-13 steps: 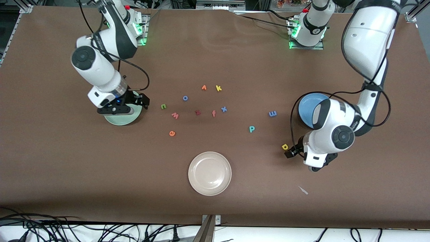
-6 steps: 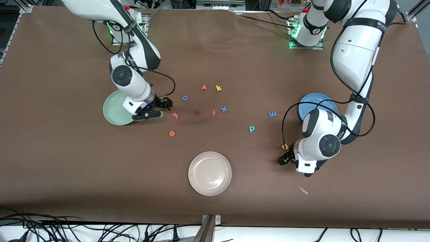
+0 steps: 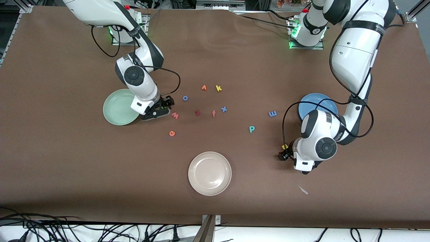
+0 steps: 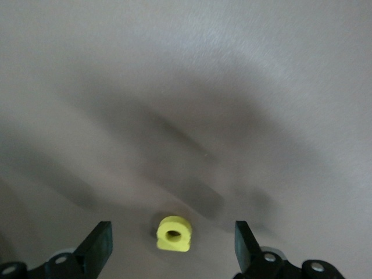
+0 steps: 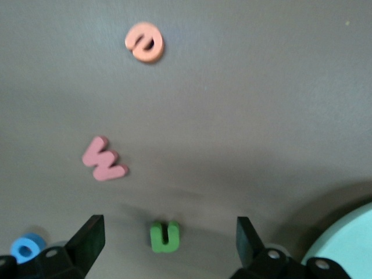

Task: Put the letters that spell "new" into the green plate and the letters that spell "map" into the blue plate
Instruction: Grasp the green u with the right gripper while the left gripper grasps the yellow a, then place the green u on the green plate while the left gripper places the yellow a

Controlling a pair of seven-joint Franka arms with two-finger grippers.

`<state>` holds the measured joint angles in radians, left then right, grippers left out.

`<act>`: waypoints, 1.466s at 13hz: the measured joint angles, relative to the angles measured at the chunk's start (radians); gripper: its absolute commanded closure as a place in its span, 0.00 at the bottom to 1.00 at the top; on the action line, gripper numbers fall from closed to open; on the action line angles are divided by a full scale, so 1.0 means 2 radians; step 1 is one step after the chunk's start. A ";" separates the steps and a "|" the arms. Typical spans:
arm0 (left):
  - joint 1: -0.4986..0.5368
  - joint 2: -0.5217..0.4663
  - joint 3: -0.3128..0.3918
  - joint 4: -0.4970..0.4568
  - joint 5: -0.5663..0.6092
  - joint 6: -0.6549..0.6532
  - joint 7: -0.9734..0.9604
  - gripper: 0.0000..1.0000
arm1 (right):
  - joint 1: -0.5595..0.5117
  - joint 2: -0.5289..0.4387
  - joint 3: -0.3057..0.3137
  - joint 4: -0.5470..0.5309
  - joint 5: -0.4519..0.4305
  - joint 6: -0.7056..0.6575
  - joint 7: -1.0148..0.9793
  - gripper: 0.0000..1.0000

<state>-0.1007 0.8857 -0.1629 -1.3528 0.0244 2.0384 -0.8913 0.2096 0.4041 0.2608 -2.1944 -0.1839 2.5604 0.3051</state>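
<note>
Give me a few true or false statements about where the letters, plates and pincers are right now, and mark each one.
1. The green plate has no letters in it. True.
2. The left pincer stands open around the yellow a. True.
3. The right pincer is shut on the pink w. False: it is open around the green n.
4. The teal p lies in the blue plate. False: it lies on the table.

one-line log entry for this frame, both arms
left gripper: open, straddling yellow a | right gripper: open, straddling green n beside green plate | blue plate: no letters seen
</note>
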 measured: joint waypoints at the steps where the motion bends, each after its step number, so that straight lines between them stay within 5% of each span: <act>1: 0.000 0.000 0.000 0.000 0.000 -0.007 0.004 0.14 | 0.000 0.000 0.000 -0.005 -0.002 0.000 -0.001 0.06; 4: -0.001 0.001 0.000 -0.001 0.000 -0.013 0.009 0.31 | 0.000 0.001 0.000 -0.017 -0.004 0.000 -0.001 0.23; 7: 0.000 0.001 0.001 -0.001 0.000 -0.013 0.017 0.34 | 0.001 0.001 0.000 -0.018 -0.004 0.000 -0.001 0.42; 15: 0.000 0.004 0.000 -0.003 0.000 -0.003 0.026 0.55 | 0.008 0.006 0.000 -0.019 -0.004 0.000 -0.001 0.47; 17: 0.000 0.004 -0.001 -0.003 0.000 -0.001 0.026 0.65 | 0.010 0.010 0.000 -0.019 -0.004 0.004 0.000 0.53; 19: 0.000 0.004 -0.001 -0.003 0.000 0.002 0.027 0.66 | 0.010 0.013 0.000 -0.019 -0.004 0.007 0.000 0.70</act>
<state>-0.1015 0.8945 -0.1658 -1.3596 0.0242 2.0425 -0.8382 0.2298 0.4296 0.2611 -2.2329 -0.1928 2.5746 0.3043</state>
